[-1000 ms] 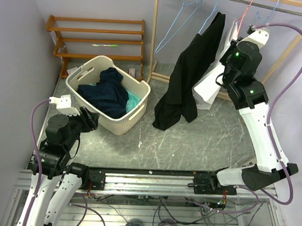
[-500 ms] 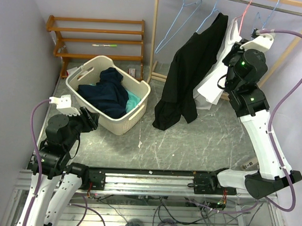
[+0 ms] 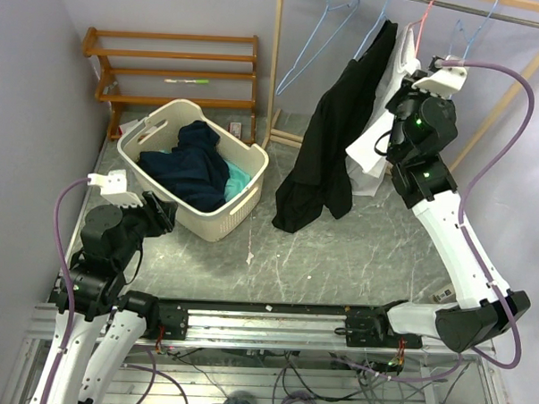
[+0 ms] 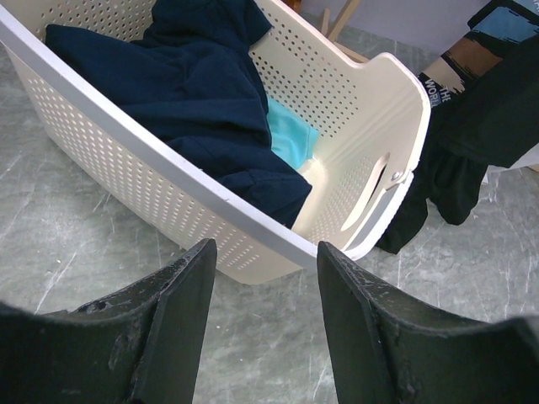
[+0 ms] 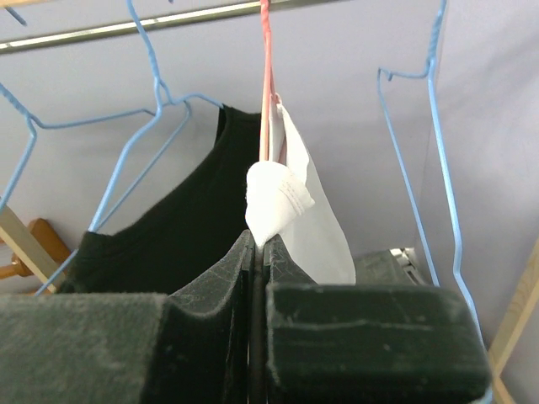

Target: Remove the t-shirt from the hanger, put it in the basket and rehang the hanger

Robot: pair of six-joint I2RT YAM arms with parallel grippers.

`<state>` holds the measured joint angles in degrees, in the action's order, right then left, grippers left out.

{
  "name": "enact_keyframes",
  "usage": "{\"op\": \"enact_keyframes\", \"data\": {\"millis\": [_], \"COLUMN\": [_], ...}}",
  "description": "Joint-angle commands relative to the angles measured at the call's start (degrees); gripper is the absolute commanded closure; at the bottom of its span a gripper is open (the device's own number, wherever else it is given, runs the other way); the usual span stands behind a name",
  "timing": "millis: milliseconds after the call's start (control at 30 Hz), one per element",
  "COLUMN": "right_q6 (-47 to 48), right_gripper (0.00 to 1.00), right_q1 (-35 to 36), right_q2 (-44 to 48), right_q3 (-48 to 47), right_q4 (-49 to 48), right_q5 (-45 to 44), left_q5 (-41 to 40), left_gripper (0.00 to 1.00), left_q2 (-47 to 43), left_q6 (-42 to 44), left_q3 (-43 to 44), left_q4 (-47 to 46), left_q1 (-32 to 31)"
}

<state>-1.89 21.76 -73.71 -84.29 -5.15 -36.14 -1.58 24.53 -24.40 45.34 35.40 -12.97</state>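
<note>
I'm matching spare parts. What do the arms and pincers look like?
The left arm and right arm have white links, black joints and purple cables. Green lights glow on the right one. The left pincer and right pincer have matte black, grainy fingers.

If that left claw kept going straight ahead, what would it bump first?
Most likely the near wall of the laundry basket, just below its rim: the open left gripper points right at it.

Right claw (image 5: 255, 248) pinches white t-shirt (image 5: 313, 227) on pink hanger (image 5: 266, 84).

Basket (image 3: 217, 222) left of hanging t-shirt (image 3: 365, 166)
</note>
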Motion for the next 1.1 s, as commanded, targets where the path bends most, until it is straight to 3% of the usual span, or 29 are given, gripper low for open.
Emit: {"op": "enact_keyframes", "data": {"millis": [0,633,800,1067], "right_q6": [1.66,1.13,-2.74,-14.62], "right_gripper": [1.0,1.0,1.0,1.0], "right_q1": [-0.23,-0.23,-0.23,-0.15], "right_q2": [1.39,10.22,12.52,20.41], "right_q3": [-1.55,3.21,1.7,-0.64], "right_q4": [-8.18,-14.43,-8.17,17.16], "right_q5": [1.62,3.48,5.68,16.46], "left_q5": [1.85,2.72,3.03,5.95], "left_gripper": [0.38,0.37,0.37,0.34], "left_q2": [-0.74,-1.04,-0.99,-2.24], "left_q6": [0.32,0.85,0.94,2.19], "left_q3": [0.54,0.27,0.26,-0.23], "left_q4": [-1.25,-1.92,-2.02,-3.64], "left_q1": [-0.3,-0.3,-0.3,-0.3]}}
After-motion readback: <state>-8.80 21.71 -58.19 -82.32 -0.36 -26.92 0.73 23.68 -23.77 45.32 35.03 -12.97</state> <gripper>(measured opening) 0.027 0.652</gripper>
